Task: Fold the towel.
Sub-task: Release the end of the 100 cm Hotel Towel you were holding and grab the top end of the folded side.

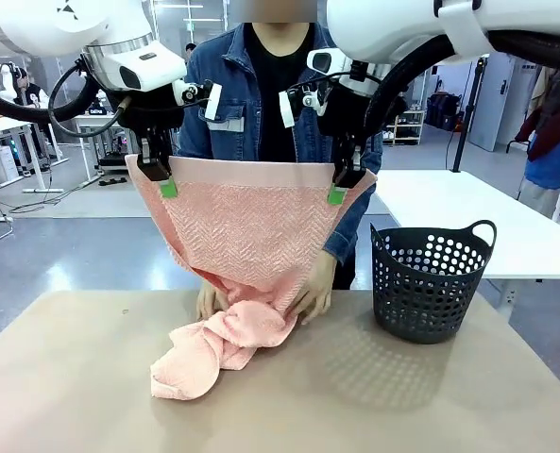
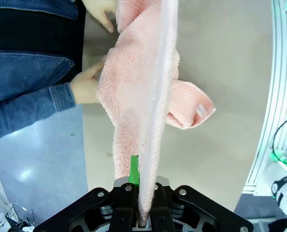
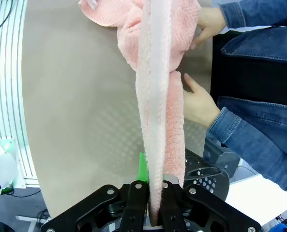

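Observation:
The salmon-pink towel (image 1: 246, 241) hangs spread between my two grippers, its plain band stretched along the top. My left gripper (image 1: 167, 184) is shut on the top left corner and my right gripper (image 1: 338, 192) on the top right corner. The towel's lower part lies bunched on the table (image 1: 72, 377). A person's hands (image 1: 313, 297) press on the towel's lower part at the table's far edge. In the left wrist view the towel (image 2: 143, 96) runs edge-on up from the shut fingers (image 2: 133, 170). The right wrist view shows the towel (image 3: 155, 106) the same way, with the hands (image 3: 199, 104) beside it.
A dark perforated basket (image 1: 431, 278) stands on the table at the right. The person in a denim jacket (image 1: 232, 94) stands close behind the hanging towel. A white table (image 1: 468, 217) stands behind at the right.

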Controlling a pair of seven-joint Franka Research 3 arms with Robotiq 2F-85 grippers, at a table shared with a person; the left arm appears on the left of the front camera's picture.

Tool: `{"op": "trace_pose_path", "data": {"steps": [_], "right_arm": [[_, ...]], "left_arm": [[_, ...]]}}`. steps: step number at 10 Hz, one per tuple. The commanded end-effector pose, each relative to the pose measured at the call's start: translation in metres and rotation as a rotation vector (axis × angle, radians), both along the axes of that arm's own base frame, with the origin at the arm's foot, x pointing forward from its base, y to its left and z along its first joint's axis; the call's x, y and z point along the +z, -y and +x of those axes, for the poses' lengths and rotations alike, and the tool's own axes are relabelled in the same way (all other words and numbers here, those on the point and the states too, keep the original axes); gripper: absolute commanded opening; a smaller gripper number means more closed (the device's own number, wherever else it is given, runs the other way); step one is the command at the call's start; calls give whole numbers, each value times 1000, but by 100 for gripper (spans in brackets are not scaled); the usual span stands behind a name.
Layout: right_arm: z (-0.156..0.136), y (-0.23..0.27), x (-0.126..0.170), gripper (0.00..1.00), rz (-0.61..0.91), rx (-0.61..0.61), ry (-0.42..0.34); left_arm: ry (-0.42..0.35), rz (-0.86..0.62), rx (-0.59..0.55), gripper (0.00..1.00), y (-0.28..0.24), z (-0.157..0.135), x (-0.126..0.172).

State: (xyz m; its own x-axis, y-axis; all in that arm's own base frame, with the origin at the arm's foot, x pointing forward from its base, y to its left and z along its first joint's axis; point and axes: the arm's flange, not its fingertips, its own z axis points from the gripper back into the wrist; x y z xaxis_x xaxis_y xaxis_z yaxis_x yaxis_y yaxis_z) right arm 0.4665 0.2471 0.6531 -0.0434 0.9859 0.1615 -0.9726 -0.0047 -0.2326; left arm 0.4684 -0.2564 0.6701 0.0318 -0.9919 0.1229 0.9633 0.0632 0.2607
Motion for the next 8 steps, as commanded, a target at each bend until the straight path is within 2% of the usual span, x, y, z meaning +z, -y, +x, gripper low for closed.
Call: {"op": "trace_pose_path", "data": {"steps": [1, 8], "right_arm": [[1, -1, 1, 0, -4, 1, 5], [1, -1, 1, 0, -4, 1, 5]], "left_arm": [[4, -1, 1, 0, -2, 1, 2], [4, -1, 1, 0, -2, 1, 2]]}}
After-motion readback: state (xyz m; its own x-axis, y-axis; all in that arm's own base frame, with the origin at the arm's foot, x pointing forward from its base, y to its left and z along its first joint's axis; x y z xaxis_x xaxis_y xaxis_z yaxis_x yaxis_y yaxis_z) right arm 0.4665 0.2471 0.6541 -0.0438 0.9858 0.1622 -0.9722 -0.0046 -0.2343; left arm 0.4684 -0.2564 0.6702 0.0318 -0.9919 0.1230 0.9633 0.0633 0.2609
